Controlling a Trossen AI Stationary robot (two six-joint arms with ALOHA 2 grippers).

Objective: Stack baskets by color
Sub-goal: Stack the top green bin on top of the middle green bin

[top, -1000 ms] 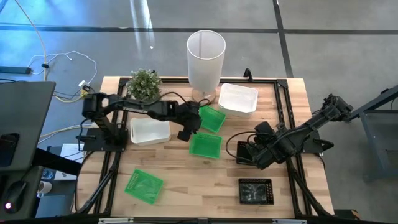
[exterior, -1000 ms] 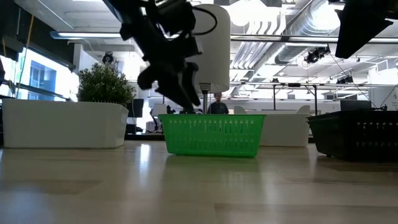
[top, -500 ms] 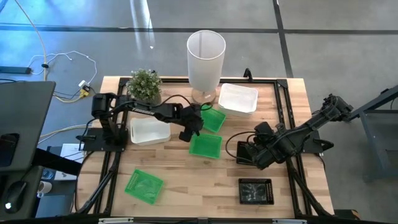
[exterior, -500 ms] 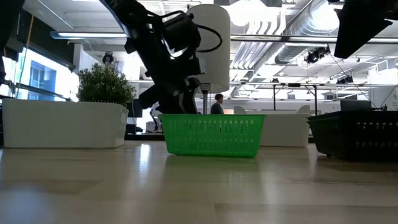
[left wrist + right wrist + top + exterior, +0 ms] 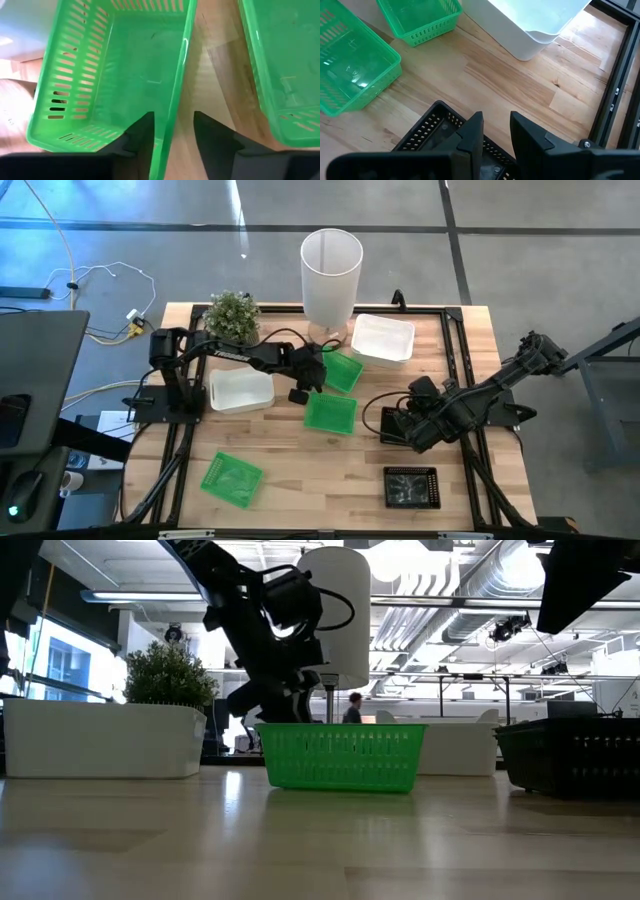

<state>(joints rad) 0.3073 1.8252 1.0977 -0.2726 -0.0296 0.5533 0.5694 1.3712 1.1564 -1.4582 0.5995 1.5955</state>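
Two green baskets lie mid-table: a far one [image 5: 342,370] and a nearer one [image 5: 330,413]. A third [image 5: 232,478] sits at the near left. My left gripper [image 5: 173,117] is open and straddles the far green basket's near side wall, one finger inside and one outside on the wood. My right gripper [image 5: 494,122] is part open above a black basket [image 5: 393,423] right of centre. Another black basket [image 5: 411,487] sits near the front edge. White baskets rest at the left [image 5: 240,388] and far right [image 5: 383,337]. My left gripper comes down slanting over the green basket's side wall. The outer finger [image 5: 210,132] stands apart from the wall, with bare wood between. Whether the inner finger [image 5: 142,132] touches the wall, I cannot tell. My right gripper has nothing between its two fingers, slanting down from above the black basket. The basket [image 5: 570,755] sits level, with its bottom at the table top.
A tall white bin [image 5: 331,275] and a potted plant [image 5: 232,313] stand at the table's far edge. A black frame rail [image 5: 470,370] runs along the table's sides. Bare wood lies in front of the nearer green basket.
My left gripper has sunk toward the far green basket's side wall. In the low view it has dropped lower behind the nearer green basket. The baskets have not moved.
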